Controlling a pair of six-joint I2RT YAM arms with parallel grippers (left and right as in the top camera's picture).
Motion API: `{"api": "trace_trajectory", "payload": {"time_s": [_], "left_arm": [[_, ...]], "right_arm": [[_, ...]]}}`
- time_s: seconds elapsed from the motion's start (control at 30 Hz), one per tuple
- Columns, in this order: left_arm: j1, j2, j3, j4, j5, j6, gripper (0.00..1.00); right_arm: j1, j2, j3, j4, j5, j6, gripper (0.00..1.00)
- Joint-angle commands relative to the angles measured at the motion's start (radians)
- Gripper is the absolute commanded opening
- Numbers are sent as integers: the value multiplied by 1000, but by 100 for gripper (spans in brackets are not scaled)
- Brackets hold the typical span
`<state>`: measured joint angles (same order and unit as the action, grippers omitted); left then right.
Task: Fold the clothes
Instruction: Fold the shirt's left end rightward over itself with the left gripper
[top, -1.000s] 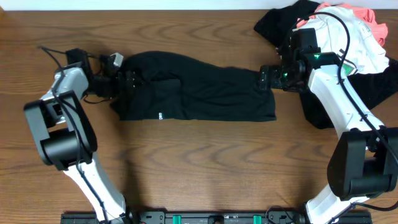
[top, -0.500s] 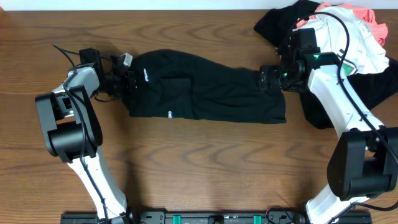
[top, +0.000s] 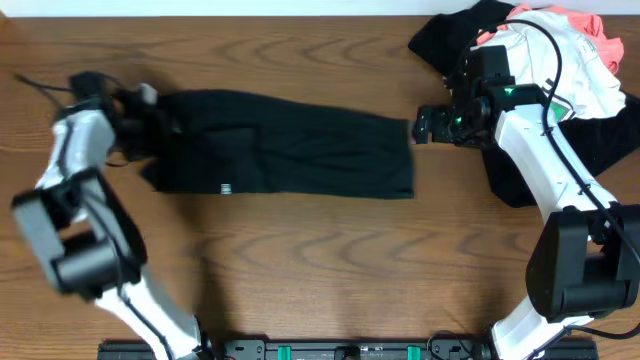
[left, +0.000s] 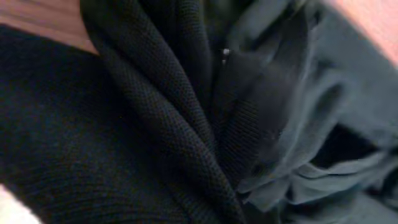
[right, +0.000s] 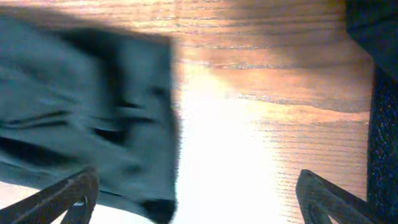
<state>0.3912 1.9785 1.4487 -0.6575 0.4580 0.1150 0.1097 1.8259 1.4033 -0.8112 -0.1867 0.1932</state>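
Note:
A long black garment (top: 290, 155) lies stretched left to right across the wooden table (top: 300, 260). My left gripper (top: 150, 118) is at its left end, shut on a bunch of the cloth. In the left wrist view, gathered black knit fabric (left: 155, 124) fills the frame and hides the fingers. My right gripper (top: 422, 126) hovers just right of the garment's right edge, open and holding nothing. In the right wrist view that edge of the garment (right: 81, 106) lies by the left finger (right: 68, 199), and bare wood shows between the fingers.
A pile of clothes (top: 565, 50), white, pink and black, sits at the back right corner. More black cloth (top: 515, 175) lies under the right arm, near the table's right side. The arm bases stand along the front edge.
My left gripper has shut on the garment's left end and dragged it left. The garment's right edge slid out from under the right gripper, which stayed open in place.

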Motion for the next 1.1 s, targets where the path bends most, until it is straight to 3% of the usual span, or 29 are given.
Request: {"api": "trace_trajectory", "payload": {"time_s": [0.0, 0.13, 0.4, 0.53, 0.8, 1.07], "left_arm": [[19, -151, 12, -8, -242, -3, 6], [23, -263, 12, -24, -337, 23, 6], [-52, -365, 12, -89, -340, 37, 6], [-166, -362, 11, -105, -346, 24, 6], [-463, -332, 11, -101, -605, -147, 6], [-651, -211, 11, -49, -635, -253, 6]], "right_arm": [[11, 6, -5, -8, -5, -15, 99], [11, 6, -5, -20, -5, -15, 99], [11, 6, -5, -20, -6, -15, 99], [11, 6, -5, -21, -6, -14, 99], [11, 6, -5, -35, -6, -14, 99], [11, 6, -5, -42, -16, 20, 99]]}}
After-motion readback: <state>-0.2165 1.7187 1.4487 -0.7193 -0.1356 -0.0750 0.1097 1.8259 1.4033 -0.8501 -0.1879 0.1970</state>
